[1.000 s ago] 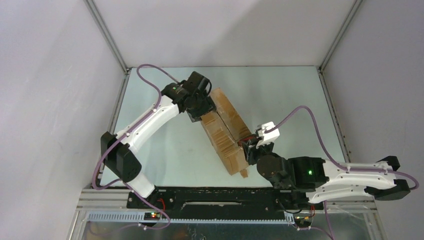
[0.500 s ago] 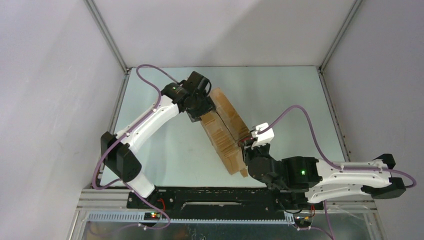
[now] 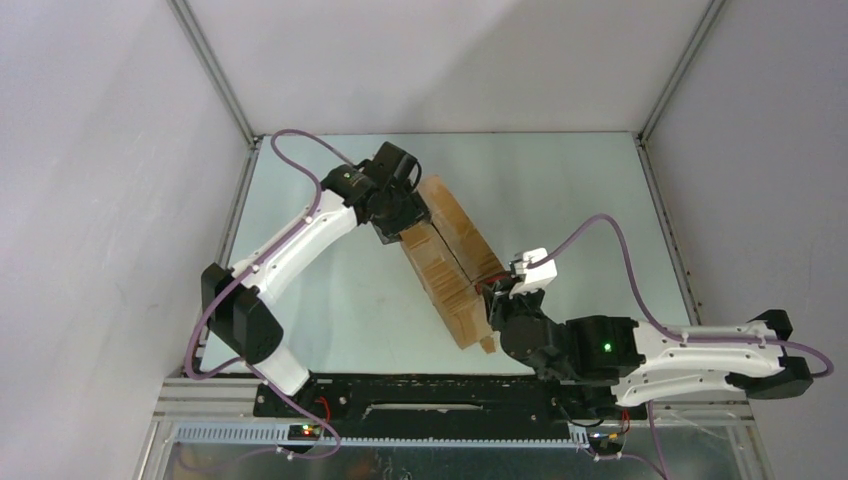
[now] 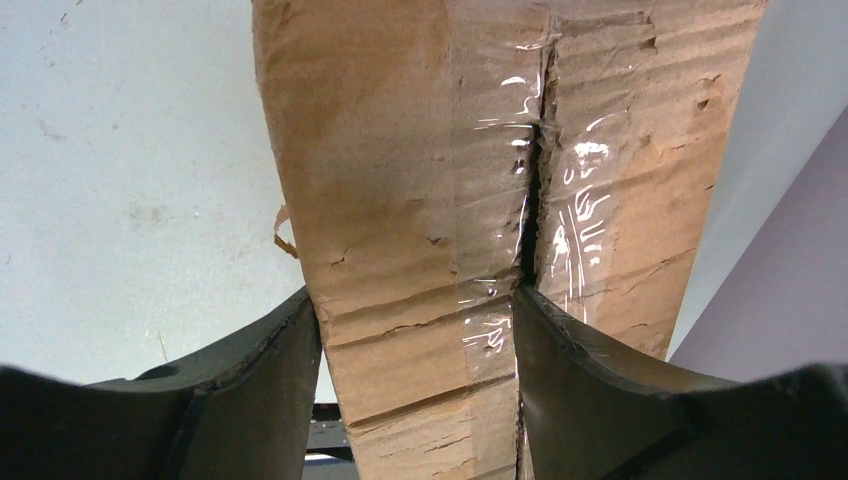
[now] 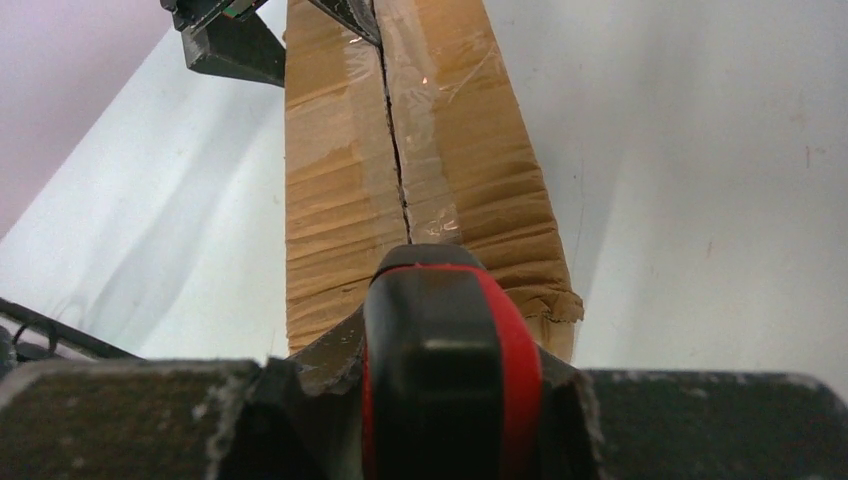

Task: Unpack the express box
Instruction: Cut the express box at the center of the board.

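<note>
The express box (image 3: 455,265) is a worn brown carton lying slantwise in the middle of the table, its taped top seam (image 5: 400,170) split open along its length. At the box's far end my left gripper (image 3: 405,225) is shut on the cardboard. In the left wrist view its fingers (image 4: 260,390) clamp the part of the box (image 4: 400,150) left of the seam. At the near end my right gripper (image 5: 450,340) is shut on a red and black utility knife (image 5: 450,380), which points along the seam; the blade is hidden.
Pale table surface (image 3: 560,200) lies on both sides of the box, enclosed by grey walls. A black rail (image 3: 420,395) with the arm bases runs along the near edge. The right arm (image 3: 700,355) stretches low across the near right.
The right arm has moved slightly down, its gripper staying at the box's near end. The left arm and the box have not moved.
</note>
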Motion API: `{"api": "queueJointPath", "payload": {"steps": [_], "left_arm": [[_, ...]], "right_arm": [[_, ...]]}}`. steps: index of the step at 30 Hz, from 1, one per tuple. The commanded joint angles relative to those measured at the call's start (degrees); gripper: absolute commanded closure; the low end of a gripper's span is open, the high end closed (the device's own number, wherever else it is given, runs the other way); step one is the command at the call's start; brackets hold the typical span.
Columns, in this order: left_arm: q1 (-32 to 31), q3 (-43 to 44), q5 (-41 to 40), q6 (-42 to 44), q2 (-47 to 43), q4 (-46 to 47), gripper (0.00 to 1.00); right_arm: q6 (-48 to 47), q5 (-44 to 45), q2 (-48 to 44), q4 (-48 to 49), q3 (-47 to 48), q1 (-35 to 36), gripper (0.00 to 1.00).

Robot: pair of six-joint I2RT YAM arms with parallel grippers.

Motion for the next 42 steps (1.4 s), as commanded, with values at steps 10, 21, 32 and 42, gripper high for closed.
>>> {"api": "queueJointPath", "payload": {"steps": [10,21,32,42], "left_arm": [[5.38,-4.07,-11.78,-3.79,3.33,-1.45,0.57],[5.29,-4.3,-11.17,-4.18,2.36,-1.25,0.58],[3.68,-3.33,-14.48,-4.96,1.81,-4.19,0.58],[2.49,-2.96,-16.54,-6.8,-1.02,-6.74,0.55]], "right_arm": [[-3.02,-3.75,-5.09,-5.57,-1.19,0.32,1.0],[3.05,-7.13,2.96,-3.42,-6.39,0.32,1.0],[-11.84,-9.35,-10.53,15.9,-5.38,-3.66,1.0],[-11.58,-19.38,-13.03,23.28,-4.88,-15.39,1.0]]}}
